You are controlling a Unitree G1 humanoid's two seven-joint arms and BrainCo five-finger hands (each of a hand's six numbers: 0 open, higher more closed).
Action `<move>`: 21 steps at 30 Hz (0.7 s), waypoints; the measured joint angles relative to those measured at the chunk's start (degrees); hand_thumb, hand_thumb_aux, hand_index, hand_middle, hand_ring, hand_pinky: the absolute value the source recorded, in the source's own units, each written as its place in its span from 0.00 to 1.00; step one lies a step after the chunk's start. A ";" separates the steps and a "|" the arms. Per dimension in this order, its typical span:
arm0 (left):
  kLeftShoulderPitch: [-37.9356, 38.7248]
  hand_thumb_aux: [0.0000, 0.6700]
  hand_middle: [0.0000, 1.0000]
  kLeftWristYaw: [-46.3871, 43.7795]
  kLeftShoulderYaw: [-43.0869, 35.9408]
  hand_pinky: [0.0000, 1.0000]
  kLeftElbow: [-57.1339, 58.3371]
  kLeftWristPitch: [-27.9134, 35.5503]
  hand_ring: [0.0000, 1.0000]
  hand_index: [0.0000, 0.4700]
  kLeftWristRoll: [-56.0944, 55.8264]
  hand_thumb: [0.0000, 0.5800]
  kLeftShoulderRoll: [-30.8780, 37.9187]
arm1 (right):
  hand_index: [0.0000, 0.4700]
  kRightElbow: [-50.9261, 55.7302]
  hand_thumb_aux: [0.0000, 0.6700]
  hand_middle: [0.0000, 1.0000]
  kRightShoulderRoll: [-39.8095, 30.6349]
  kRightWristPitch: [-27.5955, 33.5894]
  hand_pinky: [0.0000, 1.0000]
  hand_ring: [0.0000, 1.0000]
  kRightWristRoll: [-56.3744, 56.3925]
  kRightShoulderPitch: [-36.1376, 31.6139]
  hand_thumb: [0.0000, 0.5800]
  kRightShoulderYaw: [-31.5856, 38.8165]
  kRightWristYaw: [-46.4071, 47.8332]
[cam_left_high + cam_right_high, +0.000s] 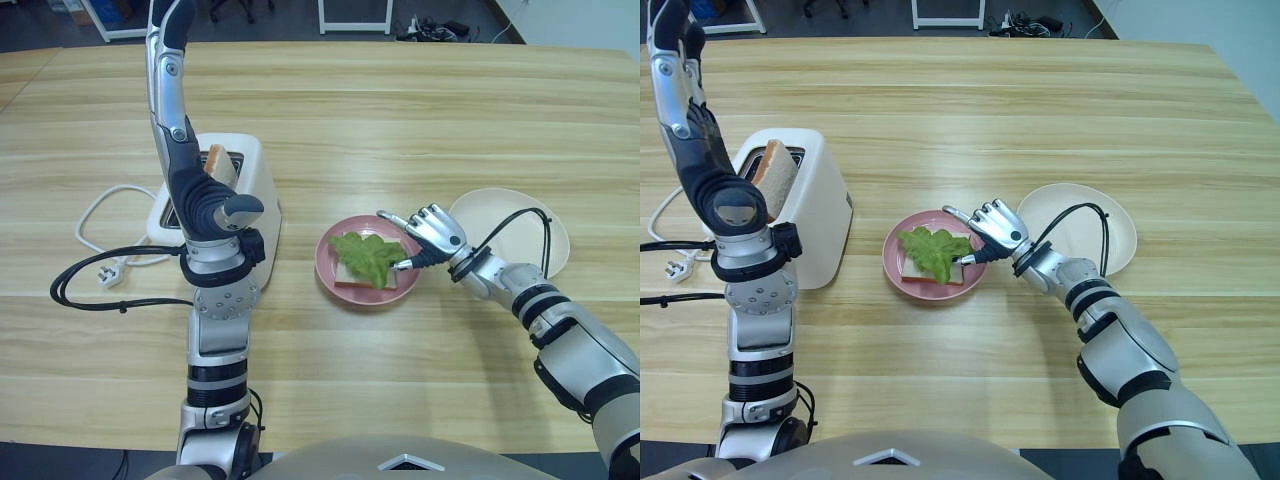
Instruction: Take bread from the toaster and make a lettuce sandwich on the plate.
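Observation:
A white toaster (255,185) stands left of centre with one slice of bread (775,175) sticking up from its slot. To its right, a pink plate (365,300) holds a bread slice (385,283) with a green lettuce leaf (365,255) on top. My right hand (432,235) hovers at the plate's right rim, fingers nearly closed and holding nothing. One fingertip (403,264) rests at the lettuce's right edge. My left arm (200,200) stands upright just in front of the toaster and runs out past the top of the view.
A white empty dish (515,225) sits right of the pink plate, behind my right wrist. The toaster's white cord and plug (105,272) lie on the table at the left. Bare wooden table stretches behind.

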 measured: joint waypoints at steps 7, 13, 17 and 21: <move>-0.05 0.00 0.00 0.00 0.12 0.00 -0.07 0.45 0.00 0.00 0.01 0.00 -0.03 | 0.00 -3.63 0.00 1.00 -3.65 0.02 1.00 1.00 -0.09 1.18 0.00 -0.36 0.84; -0.16 0.00 0.00 -0.21 4.82 0.00 -1.57 2.80 0.00 0.00 -0.40 0.00 2.20 | 0.00 -13.34 0.00 1.00 -14.29 1.54 1.00 1.00 1.54 6.05 0.00 -6.72 0.92; 1.10 0.00 0.00 -1.59 11.95 0.00 -1.04 4.37 0.00 0.00 -0.84 0.00 8.35 | 0.00 -22.82 0.00 1.00 -20.49 2.37 1.00 1.00 5.07 13.13 0.00 -13.56 1.06; 5.76 0.00 0.00 -5.19 20.00 0.00 5.80 7.58 0.00 0.00 0.00 0.00 18.57 | 0.00 -34.43 0.00 1.00 -24.06 1.58 1.00 1.00 12.40 24.14 0.00 -23.55 0.32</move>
